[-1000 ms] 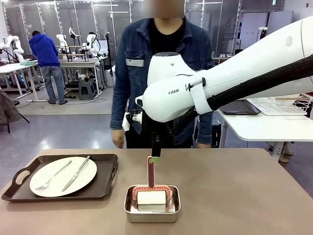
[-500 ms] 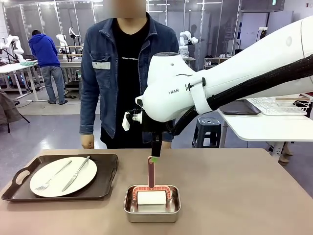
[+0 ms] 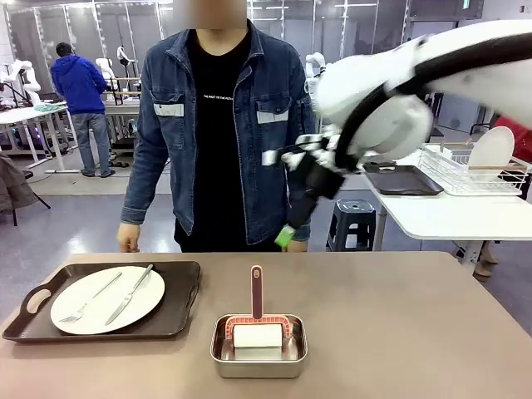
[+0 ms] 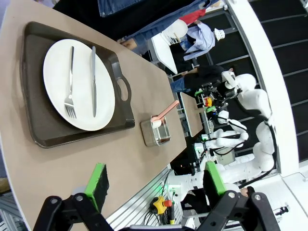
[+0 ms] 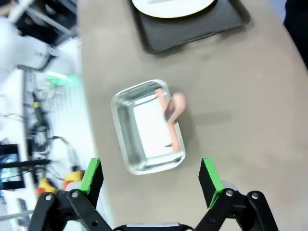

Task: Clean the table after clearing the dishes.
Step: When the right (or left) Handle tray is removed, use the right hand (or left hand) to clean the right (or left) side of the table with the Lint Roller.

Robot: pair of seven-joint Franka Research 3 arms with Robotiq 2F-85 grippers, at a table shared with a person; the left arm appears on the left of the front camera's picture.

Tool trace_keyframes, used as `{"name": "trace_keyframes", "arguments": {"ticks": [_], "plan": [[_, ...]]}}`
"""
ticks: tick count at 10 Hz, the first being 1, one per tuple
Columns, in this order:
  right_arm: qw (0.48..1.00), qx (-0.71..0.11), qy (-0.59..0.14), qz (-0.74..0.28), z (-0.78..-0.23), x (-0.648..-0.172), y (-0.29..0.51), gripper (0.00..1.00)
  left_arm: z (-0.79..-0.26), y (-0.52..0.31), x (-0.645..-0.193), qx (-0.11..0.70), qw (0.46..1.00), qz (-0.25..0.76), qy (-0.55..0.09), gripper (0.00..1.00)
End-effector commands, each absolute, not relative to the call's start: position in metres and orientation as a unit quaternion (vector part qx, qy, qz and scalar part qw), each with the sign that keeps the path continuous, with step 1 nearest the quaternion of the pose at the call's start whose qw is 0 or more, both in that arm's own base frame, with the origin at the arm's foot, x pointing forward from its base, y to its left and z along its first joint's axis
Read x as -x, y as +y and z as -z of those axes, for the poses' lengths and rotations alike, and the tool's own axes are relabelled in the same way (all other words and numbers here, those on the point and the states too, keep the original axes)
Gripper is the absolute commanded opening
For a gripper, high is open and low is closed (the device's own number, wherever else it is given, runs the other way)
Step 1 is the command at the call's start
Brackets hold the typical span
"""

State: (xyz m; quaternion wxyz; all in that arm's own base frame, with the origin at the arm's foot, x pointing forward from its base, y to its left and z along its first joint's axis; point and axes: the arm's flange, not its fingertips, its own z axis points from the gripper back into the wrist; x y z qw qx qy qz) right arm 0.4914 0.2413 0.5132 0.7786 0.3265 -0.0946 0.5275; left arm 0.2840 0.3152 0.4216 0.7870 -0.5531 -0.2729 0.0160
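Observation:
On the beige-brown table (image 3: 399, 316), at the left, a dark brown handled tray (image 3: 179, 307) carries a round white plate (image 3: 108, 299) with a fork (image 3: 90, 299) and a knife (image 3: 129, 294). The left wrist view looks down on the same tray (image 4: 33, 115) and plate (image 4: 79, 84); my left gripper (image 4: 155, 183) hangs open above the table's edge, nothing between its pads. My right gripper (image 3: 287, 237) is raised high over the table's far middle. In its own wrist view it (image 5: 149, 178) stands open above the steel pan (image 5: 147, 126).
A small steel pan (image 3: 258, 353) holding a white pad with a red upright handle (image 3: 256, 291) sits front centre. A person in a denim jacket (image 3: 216, 125) stands at the far edge. The white side table (image 3: 449, 216) at right carries a wire rack (image 3: 474, 170), a plate and a dark tray (image 3: 403, 179).
My right arm has swung up and to the right, lifting its gripper away from the red handle. The person has stepped to the left along the far edge.

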Motion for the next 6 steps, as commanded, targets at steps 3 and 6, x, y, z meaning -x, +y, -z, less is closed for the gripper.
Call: {"name": "trace_keyframes", "arguments": {"ticks": [3, 6], "plan": [[0.779, -0.554, -0.093, -0.278, -0.448, -0.477, 0.013, 1.00, -0.422, 0.316, -0.280, 0.554, 0.785, -0.012, -0.278, 1.00], [0.769, -0.609, -0.147, -0.124, -0.424, -0.436, -0.128, 1.00, -0.422, 0.316, -0.280, 0.554, 0.785, -0.012, -0.278, 1.00]]}}
